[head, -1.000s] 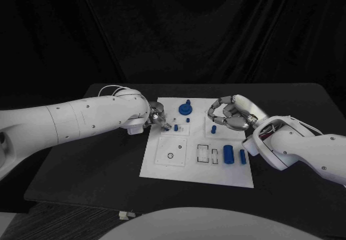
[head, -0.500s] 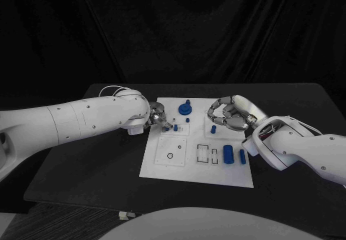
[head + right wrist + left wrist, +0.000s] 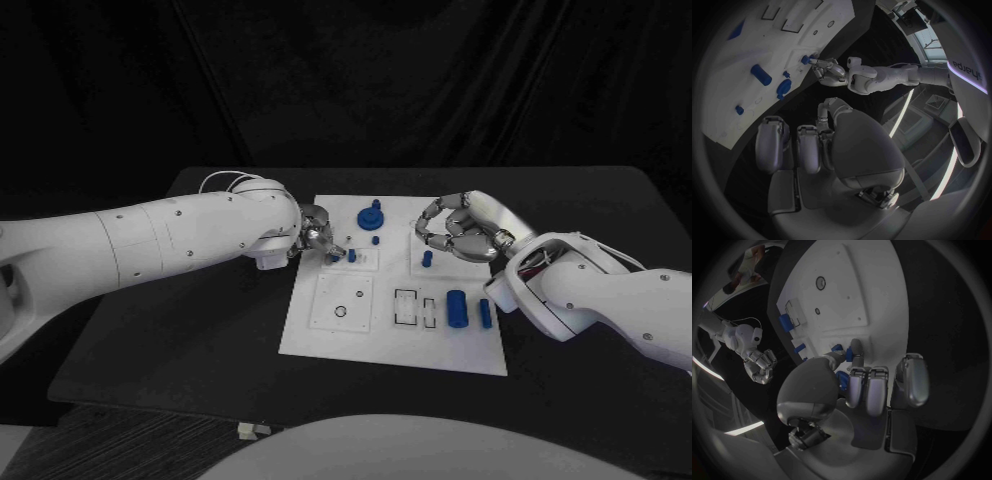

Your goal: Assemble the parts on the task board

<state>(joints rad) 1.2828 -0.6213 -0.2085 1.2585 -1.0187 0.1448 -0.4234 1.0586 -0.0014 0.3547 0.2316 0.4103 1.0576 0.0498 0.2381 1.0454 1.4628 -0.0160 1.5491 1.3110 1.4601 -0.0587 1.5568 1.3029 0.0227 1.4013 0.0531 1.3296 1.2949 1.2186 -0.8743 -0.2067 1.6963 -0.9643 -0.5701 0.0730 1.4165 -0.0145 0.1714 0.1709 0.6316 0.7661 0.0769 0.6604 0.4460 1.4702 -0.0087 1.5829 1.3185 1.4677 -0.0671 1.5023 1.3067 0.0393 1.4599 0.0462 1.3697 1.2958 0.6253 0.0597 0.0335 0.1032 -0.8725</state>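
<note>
The white task board (image 3: 378,335) lies mid-table. My left hand (image 3: 316,233) hovers over the board's upper left corner and pinches a small blue part (image 3: 837,348) between thumb and a finger, low over the board (image 3: 861,295). The same part (image 3: 806,59) sits at that hand's (image 3: 834,73) fingertips in the right wrist view. A blue peg (image 3: 351,256) stands just beside it. My right hand (image 3: 462,232) hangs over the board's upper right with its fingers curled in and nothing in them; a blue peg (image 3: 427,258) stands below it.
A blue knob (image 3: 371,214) stands at the board's far edge, with a small blue piece (image 3: 375,240) in front of it. Two blue cylinders (image 3: 456,308) (image 3: 485,313) lie near the right edge, beside rectangular slots (image 3: 410,306). Black table (image 3: 188,330) surrounds the board.
</note>
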